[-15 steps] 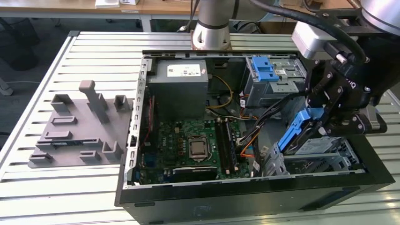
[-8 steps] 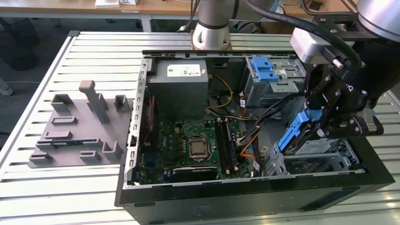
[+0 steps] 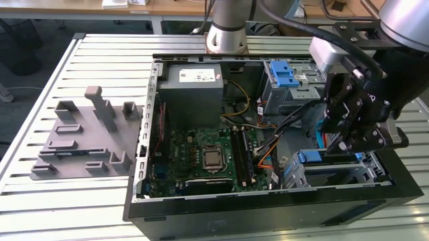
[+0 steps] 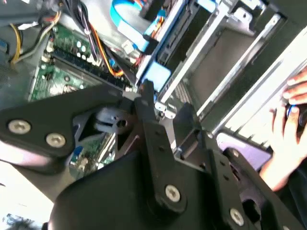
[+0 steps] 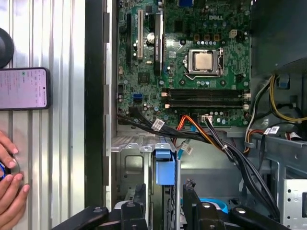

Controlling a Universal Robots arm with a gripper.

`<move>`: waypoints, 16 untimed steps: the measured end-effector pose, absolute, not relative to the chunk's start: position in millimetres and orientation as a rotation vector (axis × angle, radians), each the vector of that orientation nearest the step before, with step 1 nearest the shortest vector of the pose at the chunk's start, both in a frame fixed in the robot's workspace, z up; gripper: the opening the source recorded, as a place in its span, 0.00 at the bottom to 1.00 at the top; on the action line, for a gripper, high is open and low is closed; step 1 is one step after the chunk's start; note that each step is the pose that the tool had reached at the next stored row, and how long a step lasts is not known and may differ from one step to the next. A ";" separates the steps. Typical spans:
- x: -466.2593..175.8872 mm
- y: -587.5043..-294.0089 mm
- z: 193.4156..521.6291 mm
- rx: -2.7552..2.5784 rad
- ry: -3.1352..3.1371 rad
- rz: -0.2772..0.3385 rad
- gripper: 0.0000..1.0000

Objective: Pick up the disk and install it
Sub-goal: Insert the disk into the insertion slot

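The disk (image 3: 320,161) stands on edge in the grey drive bay (image 3: 348,175) at the near corner of the open computer case (image 3: 268,216), toward the exterior view's right. Its blue bracket faces up out of the bay. The hand (image 3: 355,143) hangs directly over it. In the first wrist view the hand (image 5: 164,191) has its fingers (image 5: 140,195) spread, one on each side of the blue bracket of the disk (image 5: 165,170). Whether the pads touch the bracket cannot be told.

Judging by its look, the disk is a metal drive: stiff, dense for its bulk, and smooth on its flat faces, so it could slip in a light pinch. It probably takes knocks badly. The plastic bracket looks thinner and likely flexes. The firmest hold would be across the two flat faces just below the bracket, not on the bracket tabs.

Room is tight. Bundled cables (image 5: 216,139) run just beside the bay, with the motherboard (image 3: 208,155) beyond them. The bay's sheet-metal walls close in on both sides. A second cage with a blue latch (image 3: 288,83) sits farther back, beside the power supply (image 3: 194,95).

The case rests on a slatted metal surface (image 3: 100,60). A grey fixture block (image 3: 87,135) lies on it at the exterior view's left. In the first wrist view a phone (image 5: 24,88) and a person's hand (image 5: 9,187) rest on the slats near the case.
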State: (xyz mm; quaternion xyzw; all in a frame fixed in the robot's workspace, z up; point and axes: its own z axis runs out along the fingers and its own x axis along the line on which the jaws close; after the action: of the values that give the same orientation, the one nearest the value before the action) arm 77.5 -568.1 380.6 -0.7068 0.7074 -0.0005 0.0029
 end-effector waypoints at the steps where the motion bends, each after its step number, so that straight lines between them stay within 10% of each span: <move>1: 77.5 -568.1 378.8 -2.216 2.218 -0.002 0.44; 11: 77.5 -568.1 373.8 -2.216 2.218 -0.002 0.12; 16: 77.5 -568.1 373.8 -2.216 2.218 -0.002 0.12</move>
State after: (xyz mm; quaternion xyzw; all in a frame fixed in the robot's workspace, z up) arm 77.5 -568.1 373.8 -0.7068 0.7075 -0.0005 0.0029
